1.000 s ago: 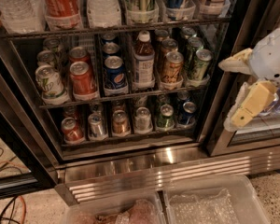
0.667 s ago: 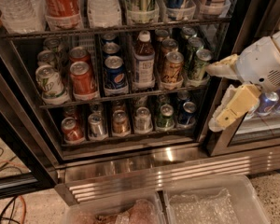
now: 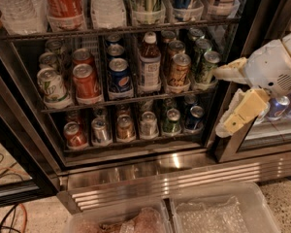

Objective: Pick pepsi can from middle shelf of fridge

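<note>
The fridge [image 3: 150,174] stands open, with dark wire racks of drinks above a ribbed steel base. On the middle shelf [image 3: 206,91] the pepsi can [image 3: 119,76], dark blue with a silver top and round logo, stands at the front of its row. A red cola can [image 3: 86,81] is on its left and a bottle [image 3: 149,64] on its right. My gripper [image 3: 226,97] is at the right edge of the opening, level with the middle shelf, well right of the pepsi can. Its two cream fingers [image 3: 231,72] are spread open and hold nothing.
A white-green can [image 3: 52,85], a brown-and-orange can [image 3: 179,70] and green cans [image 3: 206,67] share the middle shelf. Tall bottles fill the rack above [image 3: 106,6]; more cans stand on the lowest rack [image 3: 125,127]. Clear plastic bins [image 3: 213,210] sit on the floor in front. A black door frame [image 3: 259,13] stands behind the gripper.
My gripper has moved left, from beside the door frame toward the right end of the middle shelf. The cans have not moved.
</note>
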{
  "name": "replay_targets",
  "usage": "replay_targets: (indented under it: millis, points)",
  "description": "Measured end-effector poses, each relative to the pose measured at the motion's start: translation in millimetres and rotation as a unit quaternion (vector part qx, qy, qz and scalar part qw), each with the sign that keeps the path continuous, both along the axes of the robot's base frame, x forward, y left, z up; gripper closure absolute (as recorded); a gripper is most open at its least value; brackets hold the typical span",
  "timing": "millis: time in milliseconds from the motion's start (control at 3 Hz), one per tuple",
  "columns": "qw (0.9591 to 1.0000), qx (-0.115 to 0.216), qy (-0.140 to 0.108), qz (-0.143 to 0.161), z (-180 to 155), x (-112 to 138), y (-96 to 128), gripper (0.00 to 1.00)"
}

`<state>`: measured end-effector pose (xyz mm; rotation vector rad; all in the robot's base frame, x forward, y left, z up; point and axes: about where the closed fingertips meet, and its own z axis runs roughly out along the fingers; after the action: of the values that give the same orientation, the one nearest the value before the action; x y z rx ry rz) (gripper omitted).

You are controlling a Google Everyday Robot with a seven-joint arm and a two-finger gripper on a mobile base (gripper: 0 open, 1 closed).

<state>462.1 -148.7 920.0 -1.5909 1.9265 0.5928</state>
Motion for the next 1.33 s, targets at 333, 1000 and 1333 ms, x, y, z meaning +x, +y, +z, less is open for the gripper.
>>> replay_targets:
  millis: [333, 1000, 1333]
  points:
    - [0.9995, 0.026, 0.001, -0.019, -14.0, -4.2, 8.2, 0.00]
    - [0.9806, 0.181, -0.067, -0.034, -45.4, -10.1, 51.1, 0.00]
    - [0.9770, 0.188, -0.099, -0.016, -37.8, -9.2, 61.0, 0.00]
